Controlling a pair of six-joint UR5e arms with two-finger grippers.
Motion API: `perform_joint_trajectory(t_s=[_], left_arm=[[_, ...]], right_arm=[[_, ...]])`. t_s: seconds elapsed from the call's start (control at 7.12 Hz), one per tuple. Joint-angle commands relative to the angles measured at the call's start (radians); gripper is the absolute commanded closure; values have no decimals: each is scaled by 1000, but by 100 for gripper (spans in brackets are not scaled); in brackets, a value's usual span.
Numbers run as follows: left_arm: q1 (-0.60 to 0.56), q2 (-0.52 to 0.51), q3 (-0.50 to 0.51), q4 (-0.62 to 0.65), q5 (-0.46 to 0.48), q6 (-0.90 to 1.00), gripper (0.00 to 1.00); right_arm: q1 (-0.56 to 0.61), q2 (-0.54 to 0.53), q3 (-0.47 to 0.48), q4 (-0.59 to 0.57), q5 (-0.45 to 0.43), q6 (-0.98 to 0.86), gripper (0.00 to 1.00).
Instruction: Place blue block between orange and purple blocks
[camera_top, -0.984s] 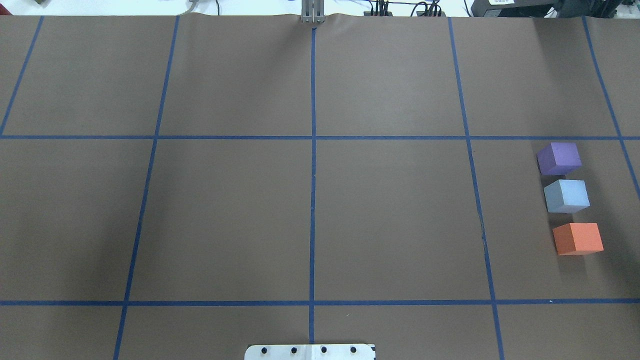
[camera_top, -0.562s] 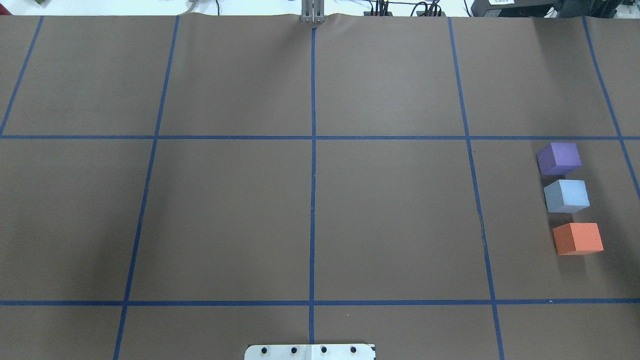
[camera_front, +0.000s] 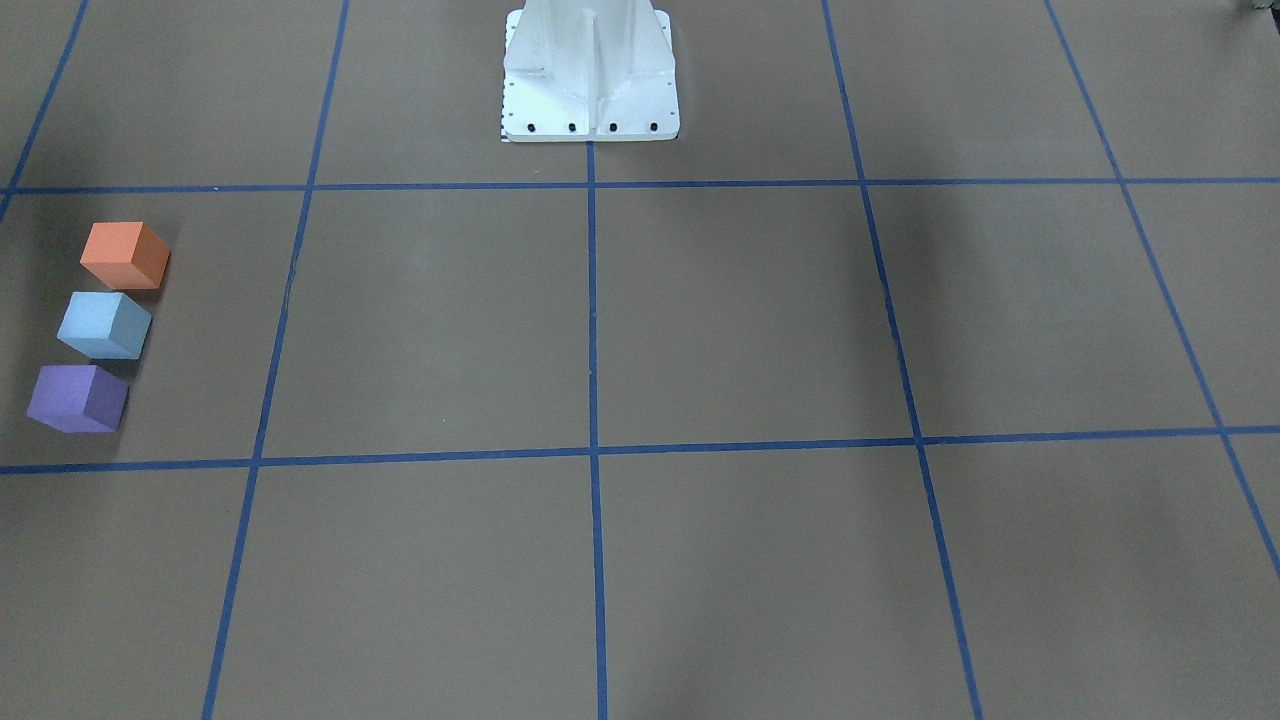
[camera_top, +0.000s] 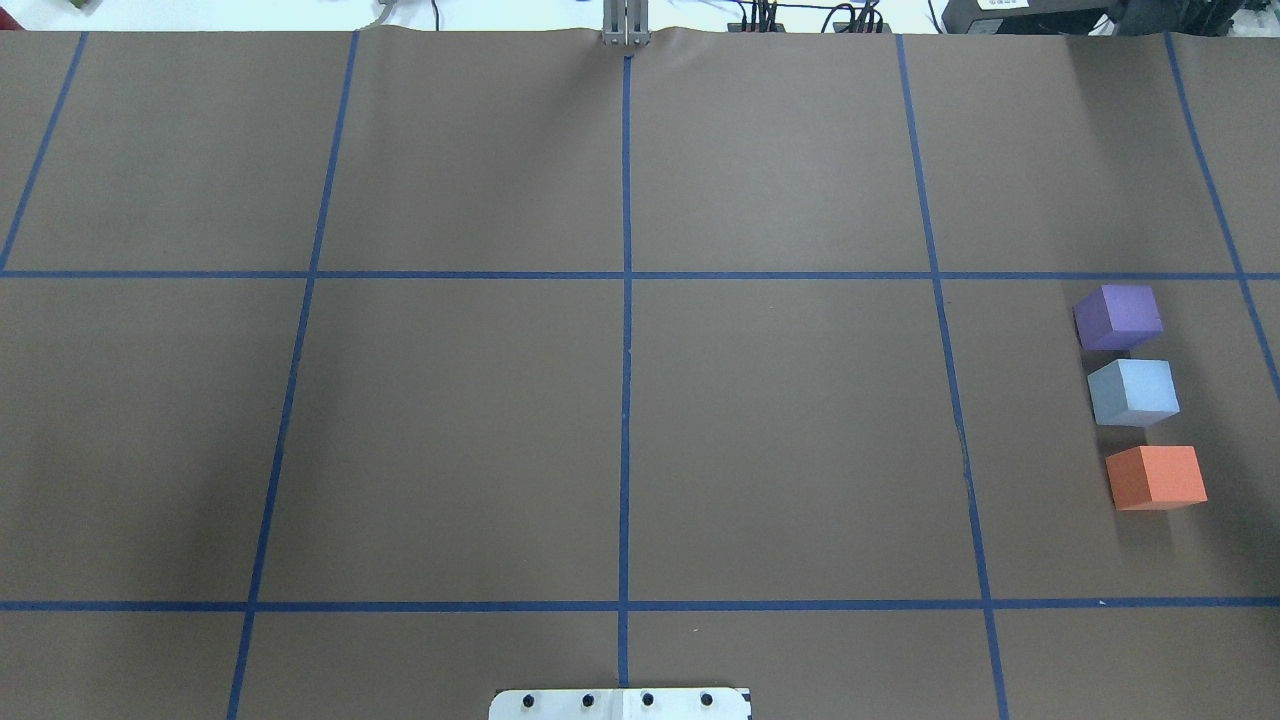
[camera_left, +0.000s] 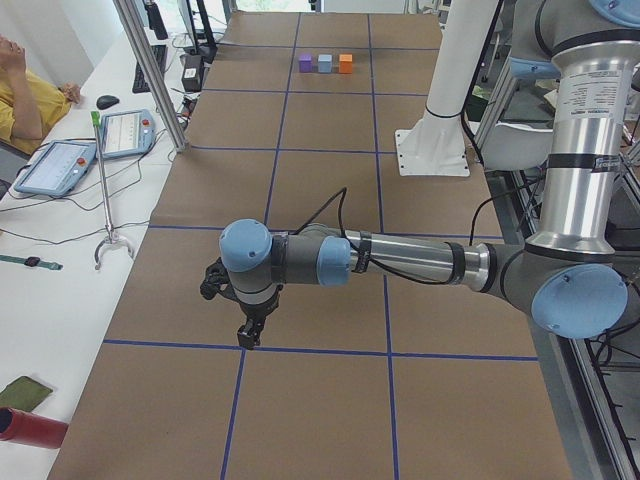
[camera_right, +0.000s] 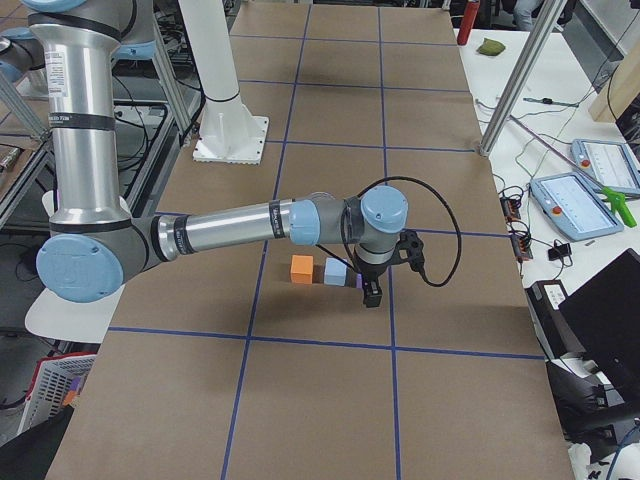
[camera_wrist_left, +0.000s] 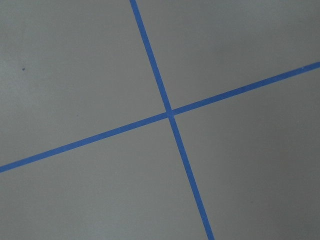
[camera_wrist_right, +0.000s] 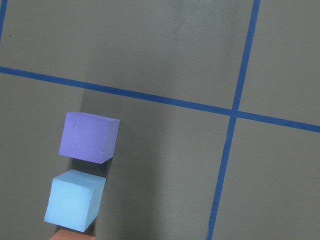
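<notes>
The light blue block (camera_top: 1133, 390) sits on the brown table between the purple block (camera_top: 1120, 315) and the orange block (camera_top: 1156, 477), in a short line at the table's right side. They also show in the front view: orange (camera_front: 124, 254), blue (camera_front: 103, 324), purple (camera_front: 77, 397). The right wrist view shows the purple block (camera_wrist_right: 89, 137) and the blue block (camera_wrist_right: 74, 199). My right gripper (camera_right: 372, 294) hangs above the purple end of the line. My left gripper (camera_left: 246, 338) hangs over a tape crossing far from the blocks. I cannot tell whether either is open or shut.
Blue tape lines (camera_top: 626, 300) divide the table into a grid. The white robot base (camera_front: 590, 75) stands at the middle of the near edge. Tablets and cables (camera_left: 90, 145) lie on the side bench beyond the table.
</notes>
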Motion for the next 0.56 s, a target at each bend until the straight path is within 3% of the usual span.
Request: perform_joint_trajectory(t_s=[0.0, 0.42], left_arm=[[0, 8, -3, 1, -11, -1, 0], [0, 8, -3, 1, -23, -1, 0]], right_arm=[[0, -1, 2, 0, 22, 0, 0], [0, -3, 4, 0, 23, 0, 0]])
